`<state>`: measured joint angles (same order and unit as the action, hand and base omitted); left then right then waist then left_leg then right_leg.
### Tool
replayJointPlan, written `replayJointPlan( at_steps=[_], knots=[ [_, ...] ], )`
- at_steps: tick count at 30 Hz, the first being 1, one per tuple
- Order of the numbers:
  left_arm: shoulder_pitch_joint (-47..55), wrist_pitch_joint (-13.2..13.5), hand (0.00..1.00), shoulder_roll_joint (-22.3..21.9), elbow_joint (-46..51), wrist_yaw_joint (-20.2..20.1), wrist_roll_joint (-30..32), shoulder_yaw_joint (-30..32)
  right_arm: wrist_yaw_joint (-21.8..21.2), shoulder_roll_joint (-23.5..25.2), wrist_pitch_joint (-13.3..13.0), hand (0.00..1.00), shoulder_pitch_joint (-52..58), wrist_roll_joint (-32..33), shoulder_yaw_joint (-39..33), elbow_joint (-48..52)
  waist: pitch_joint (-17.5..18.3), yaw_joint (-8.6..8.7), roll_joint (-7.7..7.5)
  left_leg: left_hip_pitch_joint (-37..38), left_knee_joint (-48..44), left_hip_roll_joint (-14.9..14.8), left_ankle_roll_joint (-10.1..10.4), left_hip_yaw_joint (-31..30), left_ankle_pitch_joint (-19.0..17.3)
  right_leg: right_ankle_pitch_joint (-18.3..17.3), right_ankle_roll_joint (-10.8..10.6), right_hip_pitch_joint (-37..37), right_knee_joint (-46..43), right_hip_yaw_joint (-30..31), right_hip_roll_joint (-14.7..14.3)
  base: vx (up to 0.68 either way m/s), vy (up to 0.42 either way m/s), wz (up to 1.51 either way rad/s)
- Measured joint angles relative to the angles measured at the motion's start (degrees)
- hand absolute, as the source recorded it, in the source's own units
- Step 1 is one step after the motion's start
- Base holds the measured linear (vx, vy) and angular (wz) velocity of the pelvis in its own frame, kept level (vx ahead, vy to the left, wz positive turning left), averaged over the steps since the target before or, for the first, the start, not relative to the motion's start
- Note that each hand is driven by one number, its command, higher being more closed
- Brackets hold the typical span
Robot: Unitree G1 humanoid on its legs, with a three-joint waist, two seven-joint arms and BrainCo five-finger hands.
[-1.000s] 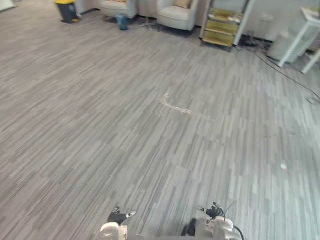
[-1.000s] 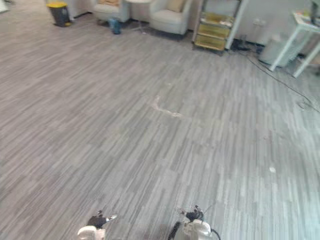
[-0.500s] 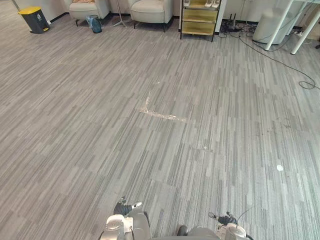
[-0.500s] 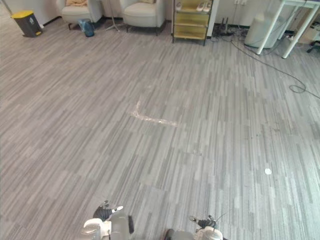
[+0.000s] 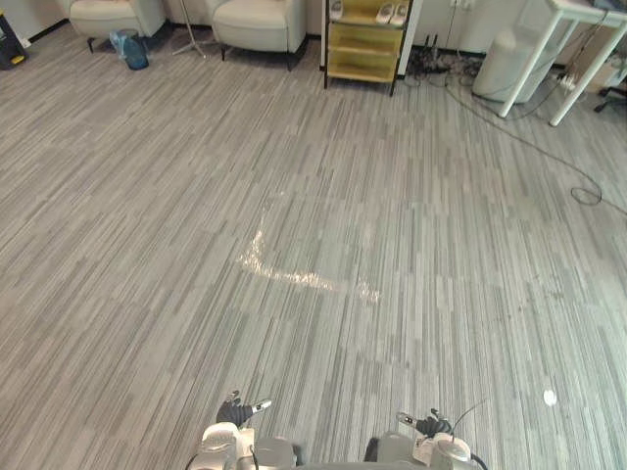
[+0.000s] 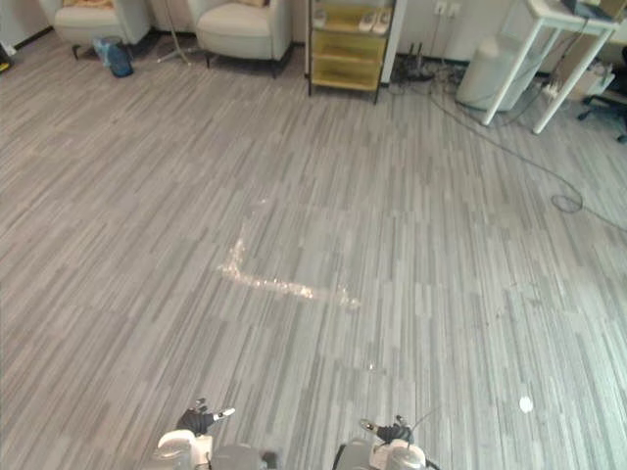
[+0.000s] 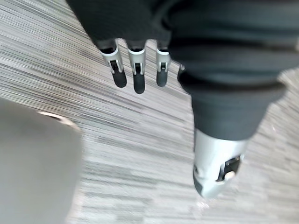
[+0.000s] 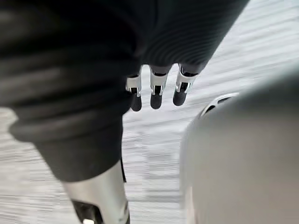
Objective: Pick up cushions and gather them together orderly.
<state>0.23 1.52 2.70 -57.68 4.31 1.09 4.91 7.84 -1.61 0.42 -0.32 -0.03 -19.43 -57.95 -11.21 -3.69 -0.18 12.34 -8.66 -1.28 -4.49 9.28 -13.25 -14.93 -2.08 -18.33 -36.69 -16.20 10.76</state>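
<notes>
A tan cushion [image 6: 86,3] lies on the far-left cream armchair [image 6: 98,20], cut off by the picture's top edge. Another tan edge [image 6: 251,2] peeps over the second armchair [image 6: 240,29]. Both are far across the floor from me. My left hand [image 5: 235,411] hangs low at the bottom of the eye views. In its wrist view its fingers [image 7: 135,70] are straight and hold nothing. My right hand [image 5: 427,425] hangs the same way, fingers [image 8: 156,91] straight over bare floor.
Grey striped floor stretches ahead, with a shiny tape mark [image 5: 299,277] in the middle. At the far wall stand a yellow shelf cart [image 5: 364,44], a blue bin [image 5: 130,49], a white cylinder [image 5: 505,64] and white table legs [image 5: 578,44]. A cable [image 5: 549,147] trails at right.
The whole picture has shifted: the camera has swung, so the armchairs and shelf cart sit further left and the tape mark lower. Both hands stay low and empty.
</notes>
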Motion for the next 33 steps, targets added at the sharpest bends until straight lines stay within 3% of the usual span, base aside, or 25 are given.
replayJointPlan(
  at_steps=[2,3,4,6,7,8,9,11,12,13,14,16,18,19,20,22,23,24,25,26,27,28,30,31,33],
  knots=[
    [0.32,-0.01,0.00,0.63,-0.43,-0.09,0.09,-0.99,-0.12,-0.54,0.02,0.00,0.03,-0.08,0.14,0.22,0.13,1.60,-0.48,2.53,1.05,-0.98,2.54,-1.98,-1.56,8.64,-1.21,-1.37,18.09,5.17,-2.63,0.59,-0.274,0.68],
    [0.47,0.19,0.00,0.84,-0.39,-0.12,0.46,-1.40,-0.18,-0.97,0.01,0.00,0.87,0.00,-0.15,-0.59,0.56,1.73,-1.22,5.18,1.13,-1.19,5.07,-3.78,-3.99,16.33,-1.44,-1.96,21.77,9.32,-3.53,0.65,-0.338,0.59],
    [0.48,0.20,0.00,-0.07,-1.54,0.00,0.62,-1.17,-0.24,-2.20,0.08,0.00,0.76,0.00,-0.69,-1.74,0.81,2.08,0.20,7.07,0.11,-3.29,5.56,-5.48,-5.08,17.07,0.87,-2.57,15.93,10.24,-5.18,0.66,-0.344,0.41],
    [1.06,0.25,0.00,-2.22,-1.77,-0.08,1.13,0.45,-0.14,-3.42,0.42,0.00,1.52,-0.01,-2.07,-1.75,2.58,2.02,3.50,3.16,-10.06,-6.42,6.41,-7.47,-4.49,11.33,2.41,-2.66,11.21,7.45,-6.58,0.61,-0.313,0.24],
    [1.07,0.21,0.00,-3.12,-1.38,-0.06,1.18,1.84,-0.02,-3.45,0.44,0.00,1.63,0.06,-2.99,-1.44,2.91,2.28,4.68,-0.74,-18.87,-7.95,8.07,-8.18,-2.16,8.94,3.05,-1.58,10.46,6.42,-7.47,0.71,-0.354,0.22],
    [1.05,0.19,0.00,-3.51,-1.29,-0.12,1.26,3.36,0.07,-3.56,0.44,0.00,1.58,0.06,-2.95,-1.28,2.58,2.29,5.15,-4.04,-26.61,-8.80,8.13,-8.21,1.42,7.57,3.55,-0.16,10.47,6.13,-8.10,0.59,-0.289,0.16],
    [0.81,0.18,0.00,-4.08,-0.89,0.08,1.26,4.91,0.39,-3.63,0.31,0.00,1.52,0.37,-2.68,-0.92,1.43,2.15,5.40,-9.50,-39.08,-11.12,8.44,-8.04,9.48,5.86,4.36,3.84,12.02,5.72,-9.22,0.57,-0.237,0.09],
    [0.87,0.24,0.00,-4.05,1.12,-0.17,1.48,4.82,1.08,-2.89,0.34,0.00,1.68,1.52,-2.30,0.05,0.89,1.12,5.74,-16.86,-53.25,-14.31,8.24,-4.77,4.05,4.29,5.60,10.78,15.48,5.40,-10.96,0.58,-0.169,0.02],
    [0.79,0.36,0.00,-3.40,2.38,-0.09,1.53,4.01,1.23,-1.87,0.39,0.00,1.75,2.45,-0.98,0.07,0.36,0.56,4.73,-20.95,-54.28,-13.60,8.03,-3.02,0.90,3.71,5.52,15.49,18.47,5.14,-10.84,0.41,-0.102,0.06],
    [0.85,0.39,0.00,-3.19,2.75,-0.11,1.53,3.54,1.24,-1.44,0.47,0.00,1.76,2.58,-0.40,0.05,0.38,0.43,4.29,-22.70,-53.04,-12.98,7.65,-2.40,-0.18,3.66,5.47,17.15,20.00,4.99,-10.72,0.44,-0.109,0.10],
    [0.93,0.53,0.00,-3.05,3.94,-0.13,1.53,2.96,1.25,-0.56,0.59,0.00,1.31,2.71,-0.11,0.15,0.34,-0.17,3.83,-26.93,-46.73,-11.75,6.36,-0.07,-2.34,3.58,5.28,20.75,23.46,5.10,-10.70,0.44,-0.058,-0.01],
    [0.97,0.66,0.00,-3.14,4.81,-0.10,1.50,2.95,1.34,-0.49,0.61,0.00,0.23,2.84,-0.11,0.22,0.31,-0.97,3.91,-30.46,-31.82,-8.57,5.90,1.32,-2.24,3.09,4.46,24.39,26.67,5.73,-10.25,0.50,-0.001,-0.16],
    [1.08,0.75,0.00,-3.14,4.82,0.00,1.44,3.09,1.65,-0.60,0.55,0.00,-0.09,2.76,0.08,0.12,0.19,-3.01,3.74,-30.28,-9.47,-4.60,7.00,1.03,6.46,0.34,2.82,27.96,29.01,7.92,-8.96,0.45,0.118,-0.45],
    [1.32,0.78,0.00,-3.13,4.82,0.02,0.98,3.43,1.78,-0.62,0.61,0.00,-0.02,2.70,0.49,0.05,0.33,-3.50,3.42,-30.03,-8.34,-4.23,6.95,1.23,9.50,-0.18,2.26,28.72,29.34,8.74,-8.65,0.53,0.169,-0.49],
    [1.50,0.81,0.00,-2.70,4.78,0.04,0.88,4.40,1.90,0.04,0.63,0.00,-0.21,2.50,1.50,-0.23,0.82,-3.76,1.86,-29.52,-8.49,-2.89,5.01,2.47,13.31,-0.75,1.11,30.16,30.51,9.70,-7.18,0.50,0.147,-0.26],
    [0.59,0.75,0.00,-1.93,4.95,-0.02,0.87,4.78,1.72,1.55,0.67,0.00,-0.89,2.36,1.59,-1.22,0.81,-3.62,0.06,-31.28,-14.54,-2.20,2.13,2.97,8.52,1.03,-0.49,31.04,30.54,10.57,-5.73,0.70,0.165,-0.11],
    [0.54,0.71,0.00,-1.64,4.91,-0.06,0.90,4.80,1.67,1.93,0.68,0.00,-0.83,2.35,1.63,-1.45,0.94,-3.72,-0.21,-31.20,-16.16,-2.20,2.05,3.04,6.95,1.16,-0.73,30.97,28.80,11.06,-5.55,0.70,0.171,0.02],
    [0.52,0.60,0.00,-1.30,4.66,-0.09,0.92,4.52,1.59,2.34,0.72,0.00,-0.56,2.27,1.58,-1.59,1.17,-3.65,-0.57,-30.19,-17.51,-2.17,2.05,3.09,3.97,0.98,-1.07,28.95,21.44,11.76,-5.29,0.52,0.149,0.06],
    [0.16,0.55,0.00,-0.97,4.05,-0.11,0.90,3.81,1.48,2.62,0.58,0.00,-0.39,2.19,1.59,-1.55,1.27,-3.48,-1.08,-27.89,-16.99,-1.74,2.12,3.10,1.76,2.13,-3.76,23.88,8.45,11.97,-4.53,0.52,0.144,0.05],
    [0.11,0.54,0.00,-0.90,3.92,-0.10,0.92,3.71,1.48,2.66,0.56,0.00,-0.39,2.20,1.60,-1.54,1.23,-3.40,-1.15,-27.48,-16.84,-1.67,2.08,3.06,1.48,2.61,-4.59,23.08,6.69,11.97,-4.35,0.51,0.126,0.02],
    [-0.41,-0.03,0.00,0.43,2.31,-0.15,0.92,1.75,1.02,3.06,0.62,0.00,-0.21,2.27,1.52,-1.17,0.92,-2.73,-1.90,-21.85,-14.14,-0.08,2.16,2.82,0.06,4.64,-8.81,14.69,-12.57,11.93,-1.50,0.51,0.092,0.08],
    [-0.44,-0.51,0.00,0.62,1.81,-0.09,0.93,0.75,0.97,2.74,0.28,0.00,-0.06,2.16,1.60,-0.11,0.92,-1.98,-1.83,-17.34,-11.87,0.54,2.42,2.61,-0.47,3.49,-6.86,11.19,-19.15,10.14,-0.01,0.51,0.074,0.13],
    [-0.60,-0.63,0.00,0.21,1.92,-0.07,0.89,0.11,0.92,2.56,-0.22,0.00,0.66,2.16,1.58,1.36,0.60,-1.11,-1.19,-10.78,-7.65,1.05,2.32,1.66,-0.65,1.54,-4.24,6.48,-20.24,5.77,1.42,0.50,0.022,0.36],
    [-0.69,-0.66,0.00,-0.13,1.79,-0.07,0.86,0.15,0.91,2.43,-0.19,0.00,0.44,2.15,1.49,1.95,0.51,-0.71,-1.09,-7.53,-5.47,0.74,2.34,0.92,-0.64,0.23,-2.49,4.92,-15.64,2.66,1.49,0.58,-0.039,0.50],
    [-0.72,-0.59,0.00,-1.01,1.88,-0.08,0.85,0.20,0.85,2.24,-0.15,0.00,0.45,2.14,1.33,2.26,0.49,0.06,-1.00,-3.61,-3.25,-0.02,3.13,0.86,-1.11,0.44,-1.53,2.16,-5.37,-0.94,1.17,0.51,-0.099,0.50]
  ],
)
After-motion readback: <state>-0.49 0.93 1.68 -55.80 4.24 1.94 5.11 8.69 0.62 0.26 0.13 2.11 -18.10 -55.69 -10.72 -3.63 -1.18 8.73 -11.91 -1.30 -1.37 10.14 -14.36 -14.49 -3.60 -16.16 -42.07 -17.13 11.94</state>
